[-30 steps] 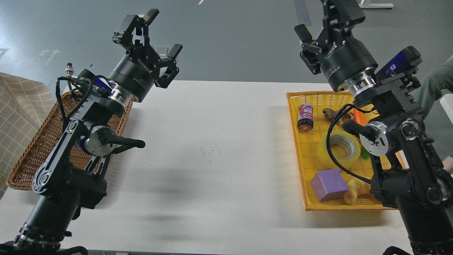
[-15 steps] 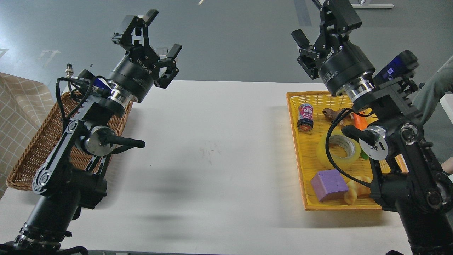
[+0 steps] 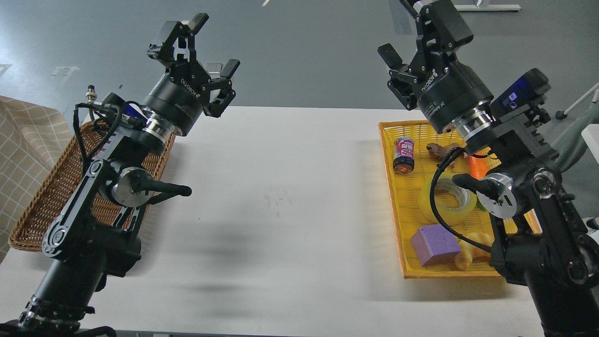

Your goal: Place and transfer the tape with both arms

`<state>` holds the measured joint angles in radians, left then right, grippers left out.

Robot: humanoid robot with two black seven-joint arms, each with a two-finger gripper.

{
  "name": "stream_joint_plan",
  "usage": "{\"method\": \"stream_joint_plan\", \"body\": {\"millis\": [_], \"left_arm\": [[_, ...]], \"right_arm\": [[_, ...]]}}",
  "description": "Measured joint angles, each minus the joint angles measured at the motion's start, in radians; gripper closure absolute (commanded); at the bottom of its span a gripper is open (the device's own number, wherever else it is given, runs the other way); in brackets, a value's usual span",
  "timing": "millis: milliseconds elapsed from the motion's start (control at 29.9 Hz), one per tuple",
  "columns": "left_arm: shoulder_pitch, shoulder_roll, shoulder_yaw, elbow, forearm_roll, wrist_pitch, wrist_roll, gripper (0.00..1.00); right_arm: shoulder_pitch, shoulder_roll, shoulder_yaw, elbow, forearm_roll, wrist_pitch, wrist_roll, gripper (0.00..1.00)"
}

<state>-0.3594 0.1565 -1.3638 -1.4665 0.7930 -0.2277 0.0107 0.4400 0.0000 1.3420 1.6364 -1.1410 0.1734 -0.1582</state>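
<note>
The tape (image 3: 450, 188), a yellow roll with a grey-white core, lies flat in the yellow basket (image 3: 391, 187) on the right of the white table. My right arm's cable and a joint disc cover part of it. My right gripper (image 3: 402, 28) is open and empty, raised high above the basket's far end, well above and beyond the tape. Its upper finger reaches the frame's top edge. My left gripper (image 3: 213, 44) is open and empty, held high over the table's far left, above the wicker basket (image 3: 37, 201).
The yellow basket also holds a purple cube (image 3: 435, 243), a small can (image 3: 403, 154), a brown toy (image 3: 437, 150), an orange item (image 3: 477, 166) and a pale yellow lumpy item (image 3: 472, 248). A grey-green sleeve (image 3: 573, 140) shows at the right edge.
My right arm has swung a little to the left, carrying its open gripper leftward. My left arm and the tape have not moved.
</note>
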Motion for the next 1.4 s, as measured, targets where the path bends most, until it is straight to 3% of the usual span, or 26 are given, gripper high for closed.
{"method": "stream_joint_plan", "body": {"millis": [1103, 1404], "left_arm": [[-0.012, 0.000, -0.003, -0.012, -0.001, -0.010, -0.001, 0.02], [-0.008, -0.003, -0.002, -0.012, -0.004, -0.009, 0.000, 0.02]], "right_arm": [[-0.006, -0.063, 0.015, 0.028, -0.008, -0.009, 0.006, 0.02], [-0.004, -0.089, 0.016, 0.029, -0.022, -0.066, 0.007, 0.02]]}}
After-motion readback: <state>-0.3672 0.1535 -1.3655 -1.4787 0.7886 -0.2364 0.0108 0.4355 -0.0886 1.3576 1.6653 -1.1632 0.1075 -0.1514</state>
